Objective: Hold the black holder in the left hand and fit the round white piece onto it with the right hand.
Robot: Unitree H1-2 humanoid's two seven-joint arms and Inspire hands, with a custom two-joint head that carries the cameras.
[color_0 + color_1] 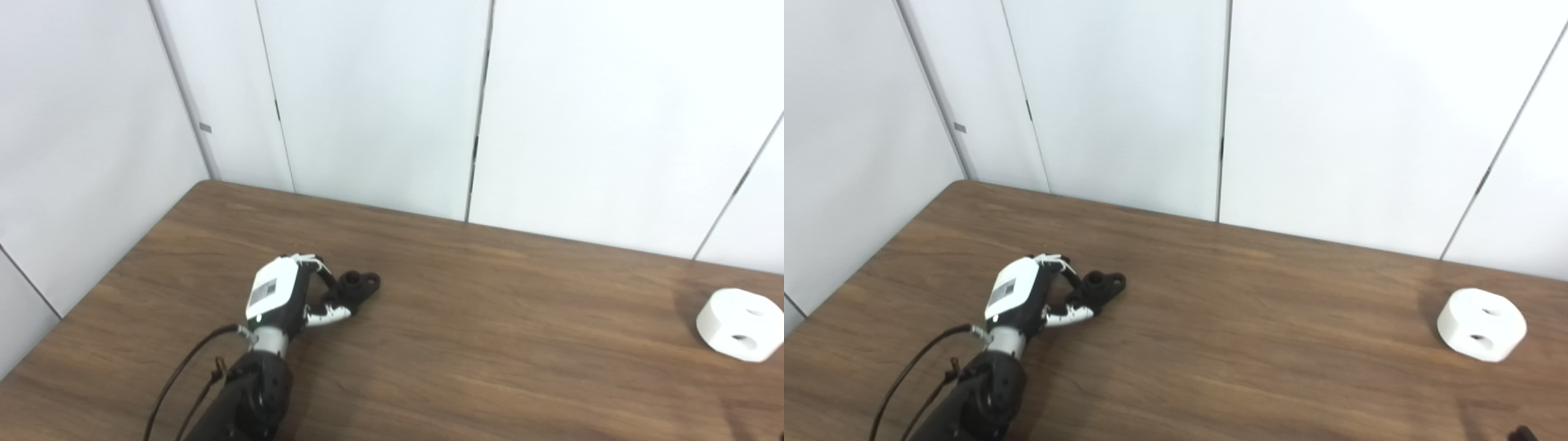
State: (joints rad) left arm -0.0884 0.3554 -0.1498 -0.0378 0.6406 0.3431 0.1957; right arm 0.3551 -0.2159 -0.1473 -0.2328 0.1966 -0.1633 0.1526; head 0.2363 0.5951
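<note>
The black holder (360, 285) lies on the brown table left of centre, its one round socket facing up and its flat flange pointing right. My left hand (283, 293) sits just left of it, fingers curled over its near end and thumb pressed against its lower side, so the hand is shut on it. The round white piece (741, 323), a thick disc with holes in its top and side, rests on the table at the far right, with nothing touching it. Only a small dark tip (1522, 433) shows at the bottom right corner, probably part of my right hand; its state is hidden.
The table (465, 343) ends at white wall panels (380, 104) along the back and the left. A black cable (177, 380) loops beside my left forearm. Bare wood stretches between the holder and the white piece.
</note>
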